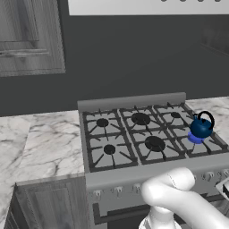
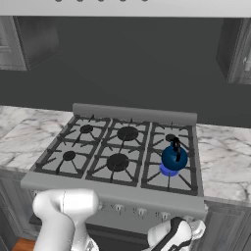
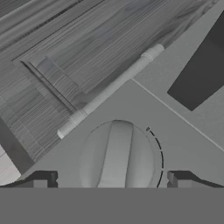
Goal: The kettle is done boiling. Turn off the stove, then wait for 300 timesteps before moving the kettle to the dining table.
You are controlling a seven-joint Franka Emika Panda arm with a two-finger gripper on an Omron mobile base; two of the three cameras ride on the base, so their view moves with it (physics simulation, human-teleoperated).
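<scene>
A marble counter point(image 1: 40, 143) flanked the stove point(image 1: 134, 103); the kettle point(image 1: 201, 127) sat at middle right over a blue glow, so probably nothing was off yet. The gripper point(image 3: 109, 179) stood released, straddling a knob point(image 3: 117, 157) at lower centre; waiting and carrying remained.

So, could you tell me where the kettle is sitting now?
The kettle sits on the stove, over the front right burner's blue flame.

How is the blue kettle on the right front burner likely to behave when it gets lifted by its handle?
The kettle looks rigid and glossy, so its round body is probably slippery. Its thin arched handle would likely let it swing. It may be heavy for its size if full; the contents cannot be seen.
</scene>
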